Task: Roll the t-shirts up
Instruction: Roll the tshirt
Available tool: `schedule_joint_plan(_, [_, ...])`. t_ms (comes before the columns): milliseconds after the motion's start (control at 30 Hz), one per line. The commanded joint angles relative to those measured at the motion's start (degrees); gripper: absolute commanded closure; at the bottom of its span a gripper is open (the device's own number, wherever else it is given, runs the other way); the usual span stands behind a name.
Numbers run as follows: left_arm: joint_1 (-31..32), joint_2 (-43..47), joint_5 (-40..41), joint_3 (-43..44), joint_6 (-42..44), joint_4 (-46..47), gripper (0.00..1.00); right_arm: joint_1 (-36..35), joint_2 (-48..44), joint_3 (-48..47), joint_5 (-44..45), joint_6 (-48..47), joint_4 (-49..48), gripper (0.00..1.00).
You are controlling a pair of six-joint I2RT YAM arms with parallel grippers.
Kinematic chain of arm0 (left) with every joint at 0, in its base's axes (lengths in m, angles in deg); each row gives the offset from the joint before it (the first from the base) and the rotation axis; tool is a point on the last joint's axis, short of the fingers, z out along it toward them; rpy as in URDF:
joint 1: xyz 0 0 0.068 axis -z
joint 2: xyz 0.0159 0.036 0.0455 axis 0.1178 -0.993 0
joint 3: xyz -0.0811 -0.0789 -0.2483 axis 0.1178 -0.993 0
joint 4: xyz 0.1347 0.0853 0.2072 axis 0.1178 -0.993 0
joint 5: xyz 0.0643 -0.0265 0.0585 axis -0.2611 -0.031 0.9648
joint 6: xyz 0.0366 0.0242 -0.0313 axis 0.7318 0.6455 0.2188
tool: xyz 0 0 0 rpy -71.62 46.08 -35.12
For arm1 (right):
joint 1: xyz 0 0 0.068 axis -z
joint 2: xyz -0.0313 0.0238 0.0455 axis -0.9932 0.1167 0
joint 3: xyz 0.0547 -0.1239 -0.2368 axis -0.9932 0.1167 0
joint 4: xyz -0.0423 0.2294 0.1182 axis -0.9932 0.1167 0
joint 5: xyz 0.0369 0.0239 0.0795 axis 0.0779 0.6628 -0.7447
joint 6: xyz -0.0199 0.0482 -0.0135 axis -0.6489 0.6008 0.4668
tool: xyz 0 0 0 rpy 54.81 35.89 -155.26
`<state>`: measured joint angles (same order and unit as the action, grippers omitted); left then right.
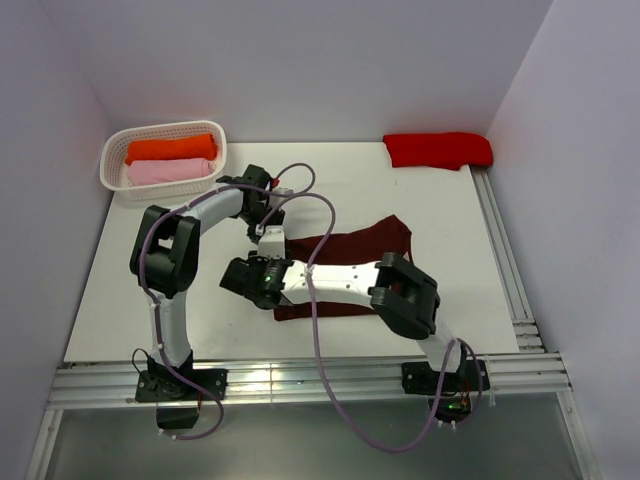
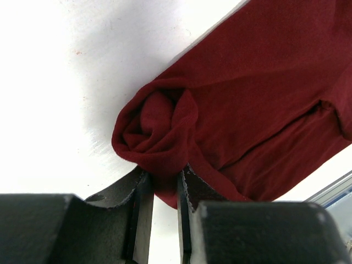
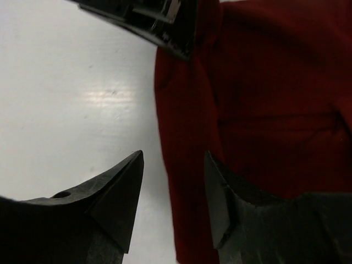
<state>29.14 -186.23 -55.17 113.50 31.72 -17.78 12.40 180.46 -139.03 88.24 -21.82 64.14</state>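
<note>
Snugly, maroon t-shirt (image 2: 253, 110) inside left claw (image 2: 164, 179).

Left pincer (image 2: 164, 177) clamped nearly closed, right pincer (image 3: 173, 159) spread apart, both close together.

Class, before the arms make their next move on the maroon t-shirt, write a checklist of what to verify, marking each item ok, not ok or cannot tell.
1. Left gripper clamped on the maroon t-shirt: ok, its fingers pinch the cloth at one end.
2. Roll begun: ok, the cloth is coiled at that end.
3. Right gripper holding cloth: not ok, its jaws stand open, straddling the shirt's edge.
4. Roll even across the shirt's width: cannot tell, the arms hide it from above.
5. Room in the basket beside the orange roll and pink roll: cannot tell.
</note>
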Motion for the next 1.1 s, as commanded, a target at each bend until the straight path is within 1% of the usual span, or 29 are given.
schedule_joint_plan(0, [0.4, -0.8, 1.4, 1.6, 1.5, -1.3, 0.76, 0.4, 2.6, -4.9, 7.7, -3.7, 2.4, 0.44])
schedule_joint_plan(167, [0.6, -1.0, 1.4, 1.6, 1.5, -1.3, 0.76, 0.3, 7.8, -8.4, 8.4, -4.0, 5.7, 0.42])
schedule_joint_plan(200, [0.6, -0.9, 1.4, 1.7, 1.5, -1.3, 0.76, 0.3, 8.2, -9.0, 8.4, -4.1, 6.0, 0.41])
schedule_joint_plan(333, [0.7, -1.1, 1.3, 2.0, 1.5, -1.4, 0.76, 0.1, 9.8, -9.2, 7.3, -4.8, 5.6, 0.40])
schedule_joint_plan(500, [0.7, -1.2, 1.8, 2.2, 1.5, -1.6, 0.75, 0.1, 13.5, -13.9, 7.7, -2.7, 12.9, 0.40])
schedule_joint_plan(633, [0.7, -1.3, 2.1, 2.2, 1.5, -1.6, 0.73, -0.3, 15.8, -15.1, 6.9, -0.2, 16.8, 0.41])
schedule_joint_plan(767, [0.7, -1.7, 2.5, 2.9, 1.5, -2.0, 0.72, -0.4, 16.5, -14.5, 6.4, 3.9, 22.2, 0.44])
schedule_joint_plan(867, [0.7, -2.0, 2.6, 3.9, 1.5, -2.3, 0.71, -0.5, 16.5, -13.1, 5.4, 6.5, 24.0, 0.48])
schedule_joint_plan(900, [0.7, -2.0, 2.6, 4.2, 1.5, -2.3, 0.71, -0.6, 15.9, -12.5, 4.7, 6.5, 23.6, 0.53])
schedule_joint_plan(967, [0.7, -2.0, 2.7, 4.6, 1.5, -2.3, 0.70, -0.8, 14.9, -10.3, 3.8, 6.1, 21.0, 0.57])
schedule_joint_plan(1000, [0.7, -1.9, 2.8, 5.0, 1.5, -2.1, 0.70, -0.9, 13.7, -9.5, 3.1, 5.9, 19.9, 0.62])
schedule_joint_plan(1067, [0.7, -1.7, 2.8, 5.4, 1.3, -2.3, 0.67, -1.0, 12.3, -7.8, 1.2, 5.1, 16.7, 0.68])
